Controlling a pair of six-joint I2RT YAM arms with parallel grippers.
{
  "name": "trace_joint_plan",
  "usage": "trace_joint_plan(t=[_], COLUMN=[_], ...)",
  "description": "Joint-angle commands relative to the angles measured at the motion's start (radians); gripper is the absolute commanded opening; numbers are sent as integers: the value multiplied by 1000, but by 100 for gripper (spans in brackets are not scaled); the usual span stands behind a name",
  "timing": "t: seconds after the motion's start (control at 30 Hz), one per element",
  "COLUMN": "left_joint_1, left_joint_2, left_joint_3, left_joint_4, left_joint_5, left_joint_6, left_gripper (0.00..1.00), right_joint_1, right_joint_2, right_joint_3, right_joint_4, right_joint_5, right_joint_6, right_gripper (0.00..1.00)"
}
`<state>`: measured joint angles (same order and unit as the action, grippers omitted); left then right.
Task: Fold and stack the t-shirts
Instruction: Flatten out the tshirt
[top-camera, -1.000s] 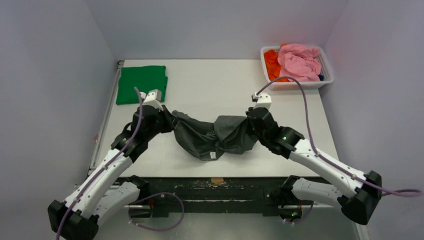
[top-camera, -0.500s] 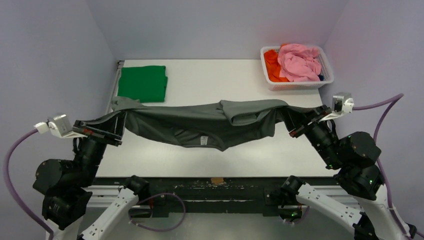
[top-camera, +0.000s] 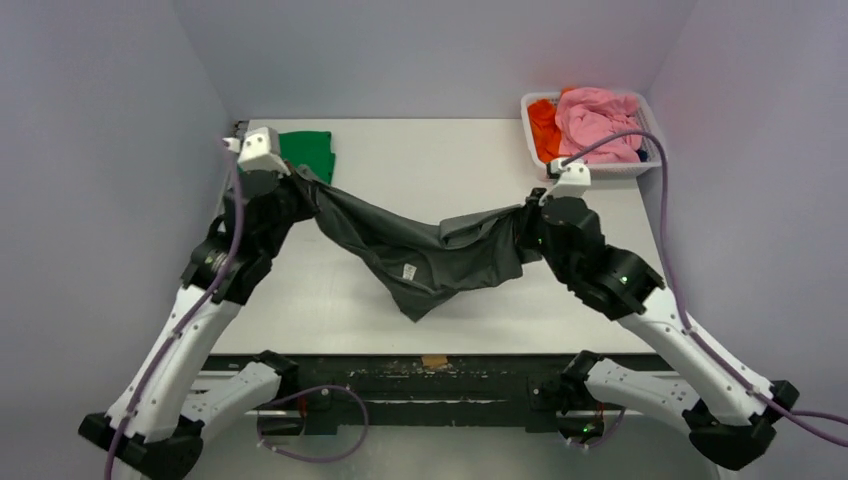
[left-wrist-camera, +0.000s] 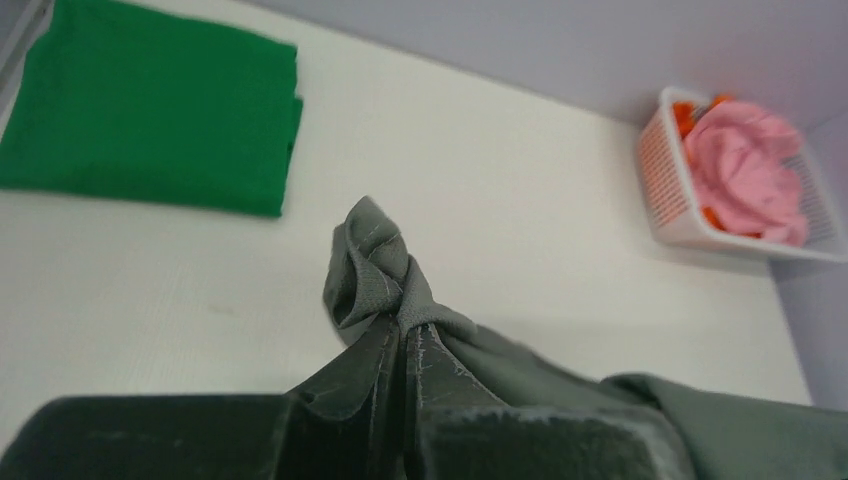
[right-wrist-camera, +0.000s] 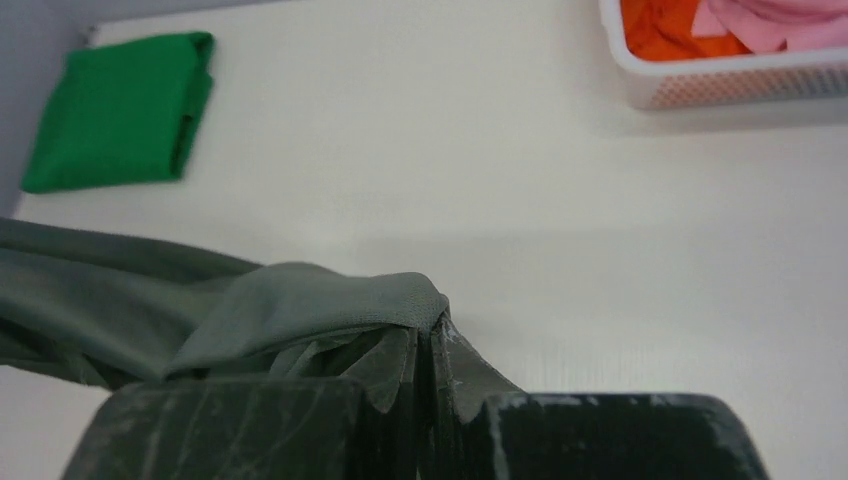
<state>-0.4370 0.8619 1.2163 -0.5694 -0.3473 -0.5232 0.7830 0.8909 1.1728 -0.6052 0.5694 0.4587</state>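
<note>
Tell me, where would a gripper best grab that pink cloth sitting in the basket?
Probably the raised, crumpled hump on top of the pink cloth, coming straight down from above. It bulges over the rim of the white basket, whose walls block any approach from the sides, and its loose folds give two fingers something to pinch.

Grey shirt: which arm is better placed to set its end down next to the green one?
Left. The left gripper, shut on a corner of the grey shirt, hangs beside the folded green shirt; the right gripper holds the other end near the basket.
</note>
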Motion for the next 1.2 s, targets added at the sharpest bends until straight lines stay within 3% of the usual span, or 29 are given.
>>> trace_joint_plan(t=[0.0,0.13,0.23,0.27,0.4,0.43,0.47,0.63,0.8,0.9,1.07,1.17], left_joint_1=[39,95,147,161,181,181,181,181,181,182,181,181], left_joint_2=[106,264,426,478,602,614,621,628,601,592,584,581], left_joint_3=[-127,-237,-199,-173,-99,-95,-97,-115,-158,-169,-181,-188], left_joint_4=[12,113,145,139,124,127,133,135,169,172,171,169], left_joint_5=[37,160,242,265,294,301,305,313,337,343,334,330], left_joint_6=[-62,-88,-92,-93,-95,-92,-92,-83,-87,-90,-92,-89], left_gripper=[0,0,0,0,0,0,0,0,0,0,0,0], right_joint_1=[-159,-396,-483,-493,-516,-517,-516,-515,-516,-517,-516,-516], right_joint_2=[81,358,618,694,963,986,980,752,562,578,720,794], right_joint_3=[-153,-240,-69,9,330,355,340,58,-289,-351,-296,-299], right_joint_4=[35,191,187,160,-83,-113,-121,-30,200,331,369,401], right_joint_5=[-142,-488,-521,-483,-304,-274,-242,-216,-402,-455,-422,-428], right_joint_6=[78,24,-9,-20,-2,10,33,94,134,149,195,223], right_gripper=[0,0,2,8,53,76,80,81,79,74,64,51])
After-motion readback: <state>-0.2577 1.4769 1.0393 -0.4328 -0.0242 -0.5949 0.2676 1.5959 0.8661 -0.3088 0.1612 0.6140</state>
